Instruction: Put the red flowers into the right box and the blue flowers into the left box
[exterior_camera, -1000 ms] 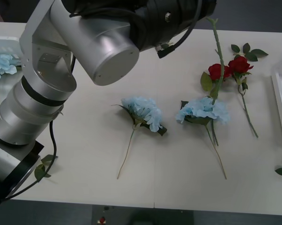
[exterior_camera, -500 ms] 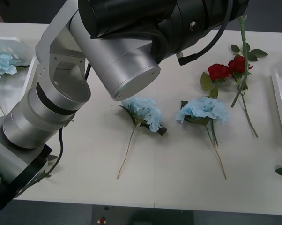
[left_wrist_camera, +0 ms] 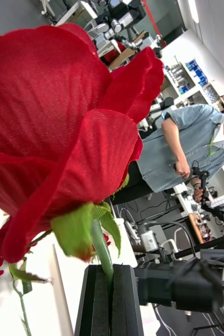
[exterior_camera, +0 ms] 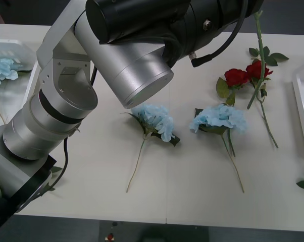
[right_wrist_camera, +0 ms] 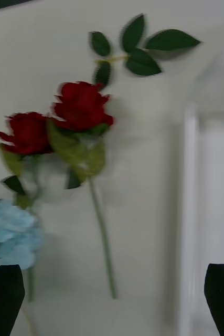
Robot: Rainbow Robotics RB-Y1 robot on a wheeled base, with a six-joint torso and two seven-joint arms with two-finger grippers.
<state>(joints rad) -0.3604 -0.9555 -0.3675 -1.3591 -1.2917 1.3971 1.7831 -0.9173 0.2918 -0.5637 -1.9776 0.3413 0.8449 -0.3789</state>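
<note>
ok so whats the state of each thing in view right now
left gripper: shut on a rose stem, held above the table
held rose: lifted, its stem hanging over the table
right gripper: open, above the two roses
two roses: lying on the table
two blue flowers: lying loose mid-table
left box: holds a blue flower
right box: at the table's right edge, contents cannot tell
</note>
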